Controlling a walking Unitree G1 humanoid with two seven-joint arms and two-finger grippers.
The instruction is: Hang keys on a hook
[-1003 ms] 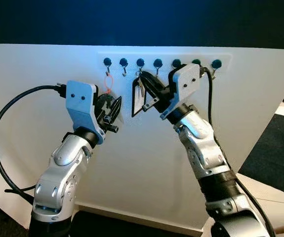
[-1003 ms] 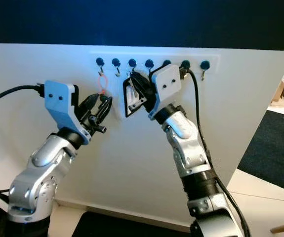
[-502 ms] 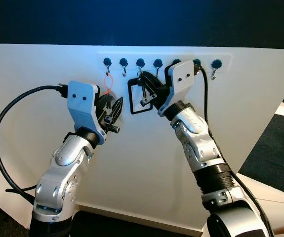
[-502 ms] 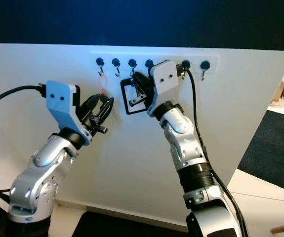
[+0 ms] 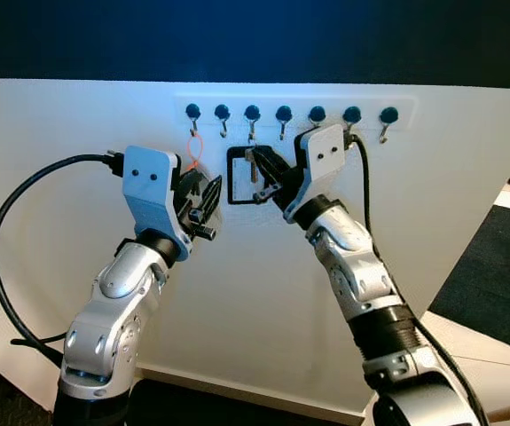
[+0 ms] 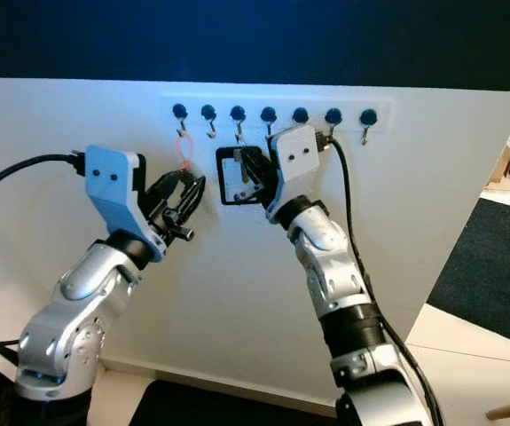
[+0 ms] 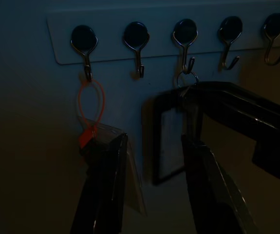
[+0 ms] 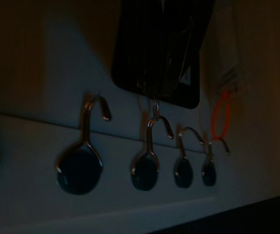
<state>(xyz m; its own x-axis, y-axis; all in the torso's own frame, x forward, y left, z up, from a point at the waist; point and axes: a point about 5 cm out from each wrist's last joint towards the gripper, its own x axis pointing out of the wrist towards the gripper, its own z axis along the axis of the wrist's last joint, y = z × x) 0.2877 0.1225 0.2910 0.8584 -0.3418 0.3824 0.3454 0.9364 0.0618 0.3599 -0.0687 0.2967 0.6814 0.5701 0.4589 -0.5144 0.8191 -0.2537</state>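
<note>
A white rail (image 5: 294, 99) on the white wall carries a row of blue-capped hooks. A black-framed key tag (image 5: 238, 177) hangs by its ring on the third hook from the left (image 5: 252, 114), flat against the wall. My right gripper (image 5: 265, 175) is shut on the tag's right side. In the left wrist view the ring (image 7: 186, 78) sits on that hook. An orange loop (image 5: 194, 147) with a clear tag hangs from the first hook (image 5: 192, 112). My left gripper (image 5: 203, 197) stays open just below it, one finger (image 7: 105, 185) beside the clear tag.
Several hooks to the right, such as the last one (image 5: 388, 115), are bare. A dark blue wall runs above the white panel. A black cable (image 5: 6, 222) loops out at my left. A black mat (image 5: 494, 275) lies on the tiled floor at right.
My right gripper has come down and a little back from the rail. The black tag has swung from tilted to flat under the third hook. The left arm has not moved.
</note>
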